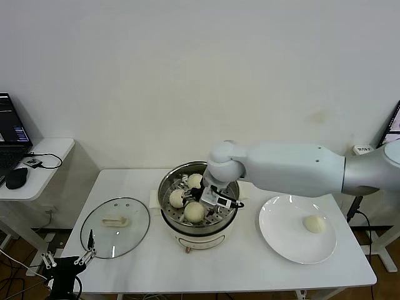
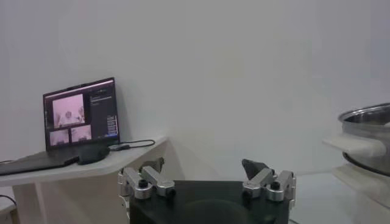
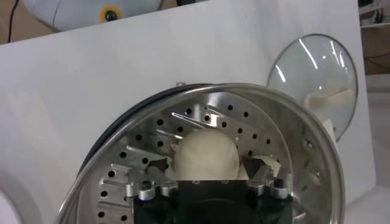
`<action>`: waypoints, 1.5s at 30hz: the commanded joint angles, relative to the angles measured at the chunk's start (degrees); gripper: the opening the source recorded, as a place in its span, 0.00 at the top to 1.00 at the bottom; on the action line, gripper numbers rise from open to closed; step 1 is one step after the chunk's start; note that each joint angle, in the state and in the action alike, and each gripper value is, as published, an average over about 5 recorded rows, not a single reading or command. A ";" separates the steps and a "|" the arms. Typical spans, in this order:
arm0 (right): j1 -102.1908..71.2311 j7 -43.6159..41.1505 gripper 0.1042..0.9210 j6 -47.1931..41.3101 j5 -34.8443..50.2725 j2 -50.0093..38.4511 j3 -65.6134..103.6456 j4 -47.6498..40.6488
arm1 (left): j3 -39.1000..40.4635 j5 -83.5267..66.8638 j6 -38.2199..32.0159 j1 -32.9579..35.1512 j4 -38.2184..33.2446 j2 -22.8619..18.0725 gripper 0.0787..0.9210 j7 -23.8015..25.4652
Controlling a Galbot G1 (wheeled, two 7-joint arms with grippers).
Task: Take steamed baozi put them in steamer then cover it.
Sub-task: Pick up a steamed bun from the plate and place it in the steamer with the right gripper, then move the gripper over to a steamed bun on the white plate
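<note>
The steamer [image 1: 199,226] stands mid-table with three baozi on its perforated tray: one at the back [image 1: 195,180], one on the left [image 1: 177,199], one at the front [image 1: 195,212]. My right gripper [image 1: 203,196] reaches down into the pot. In the right wrist view it [image 3: 207,168] is open, and its fingers [image 3: 156,173] flank the front baozi [image 3: 206,152] with a small gap on each side. A fourth baozi [image 1: 314,224] lies on the white plate [image 1: 281,240]. The glass cover [image 1: 115,226] lies flat at the left. My left gripper [image 1: 69,261] is open and parked off the front left corner.
A side table at the far left holds a laptop [image 1: 12,134] and a mouse [image 1: 15,178]. The left wrist view shows that laptop [image 2: 82,119] and the steamer's rim [image 2: 365,119]. The cover [image 3: 317,79] also shows in the right wrist view.
</note>
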 commanded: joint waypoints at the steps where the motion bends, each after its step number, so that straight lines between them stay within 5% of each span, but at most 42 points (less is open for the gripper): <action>1: 2.27 -0.90 0.12 -0.63 2.31 -4.83 2.58 0.80 | -0.19 -0.04 -0.02 -0.04 0.10 0.20 0.12 0.01; 15: 1.47 -2.51 0.12 -18.63 11.61 -31.27 7.61 7.59 | 0.30 0.03 0.02 -1.06 0.82 1.39 0.12 0.13; 26: -20.73 -3.40 0.12 -25.61 1.80 -47.00 23.98 7.35 | 1.62 0.25 0.17 -1.81 1.07 2.20 0.12 0.33; 36: -48.27 -1.91 0.12 -25.96 -6.33 -46.84 46.39 2.49 | 1.83 0.59 0.18 -1.33 0.89 2.15 0.12 0.32; 45: -54.35 -0.57 0.12 -25.71 -11.96 -41.75 50.69 -3.73 | 1.37 0.90 0.22 -0.53 0.77 2.02 0.12 0.31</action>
